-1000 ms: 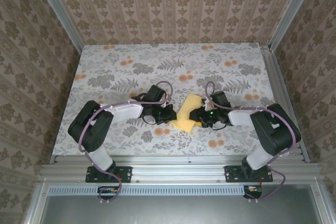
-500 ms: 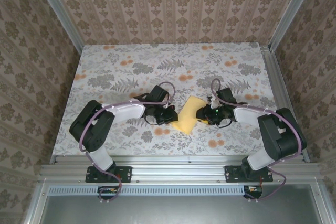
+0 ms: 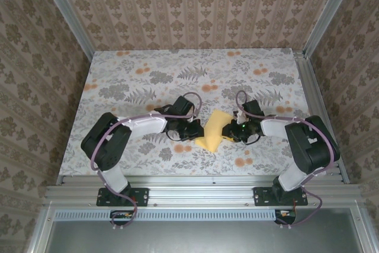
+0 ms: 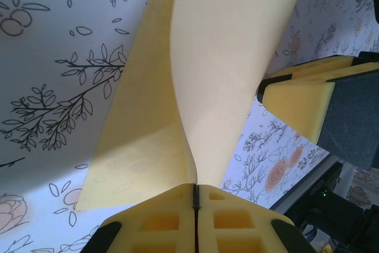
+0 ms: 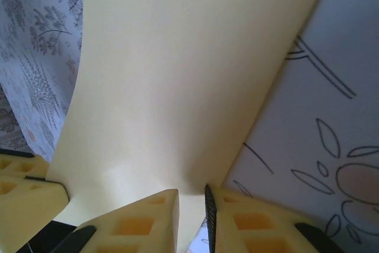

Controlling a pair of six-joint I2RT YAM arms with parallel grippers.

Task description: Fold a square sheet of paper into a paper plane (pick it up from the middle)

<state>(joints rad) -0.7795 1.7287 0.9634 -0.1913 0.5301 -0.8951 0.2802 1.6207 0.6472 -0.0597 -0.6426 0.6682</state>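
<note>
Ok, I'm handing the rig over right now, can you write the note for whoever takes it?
Left gripper: shut on one edge of the square sheet of paper.
Right gripper: jaws narrowly apart around the opposite edge, not pinching yet.
Sheet: bowed up between them, over the flowered cloth.
Done: sheet gripped; no crisp crease visible.
To do: the rest of the folding.
</note>
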